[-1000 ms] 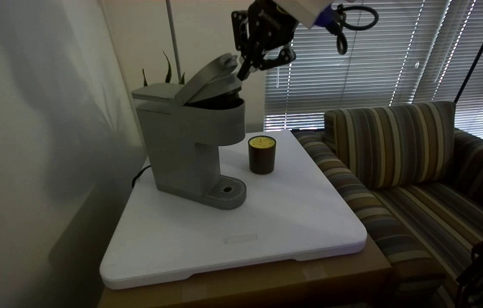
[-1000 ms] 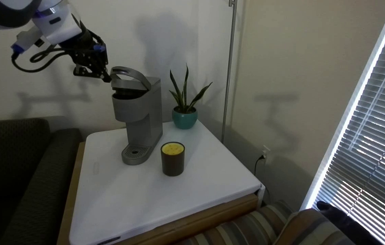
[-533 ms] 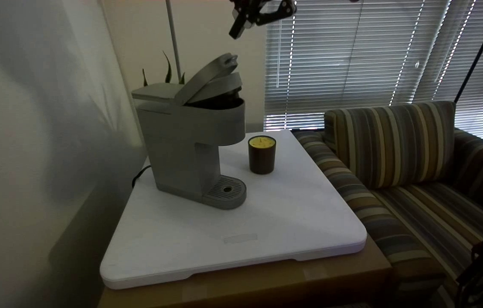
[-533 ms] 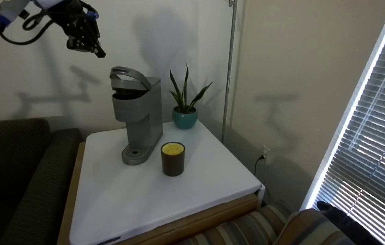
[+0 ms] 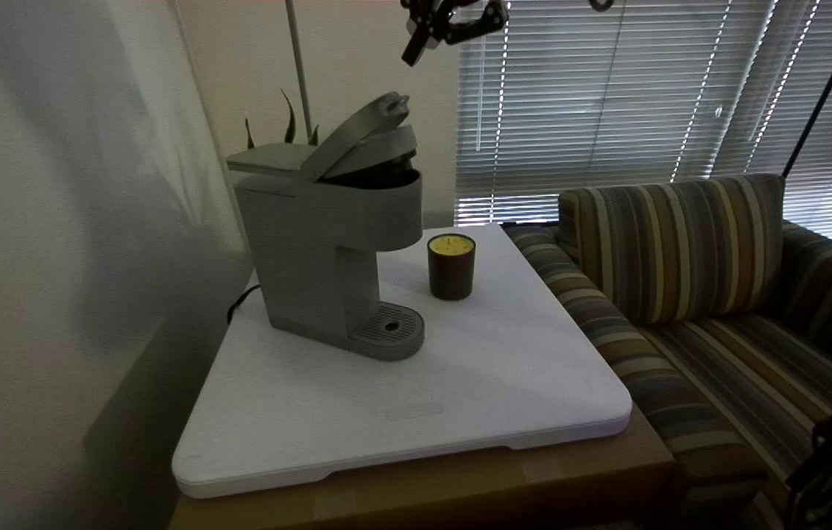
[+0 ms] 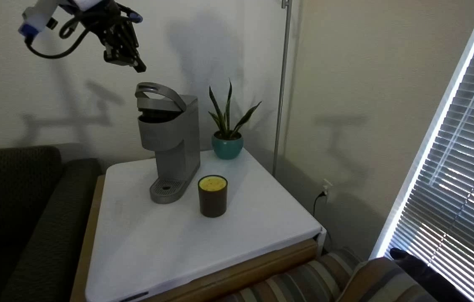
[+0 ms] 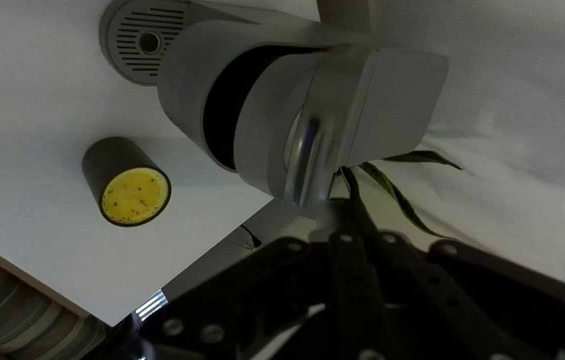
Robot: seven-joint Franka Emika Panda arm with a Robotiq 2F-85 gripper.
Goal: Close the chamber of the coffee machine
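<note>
The grey coffee machine (image 5: 298,250) stands upright on the white table, and also shows in an exterior view (image 6: 174,134). Its lid (image 5: 368,132) is tilted partly up, with a dark gap over the chamber (image 7: 225,115). The lid also shows in an exterior view (image 6: 159,104) and in the wrist view (image 7: 265,115). My gripper (image 5: 411,54) is above the lid, apart from it, with its fingers together and nothing between them. In an exterior view the gripper (image 6: 139,68) points down toward the lid's front. In the wrist view the gripper (image 7: 346,215) is dark and blurred.
A dark candle jar with yellow wax (image 5: 451,266) stands beside the machine on the white table (image 5: 460,368). A teal potted plant (image 6: 227,144) stands behind the machine, near the wall and a metal pole (image 6: 281,92). A striped armchair (image 5: 674,250) adjoins the table.
My gripper rose from the lid's front edge to above it, then shifted slightly inward over the machine. The lid stays at about the same tilt.
</note>
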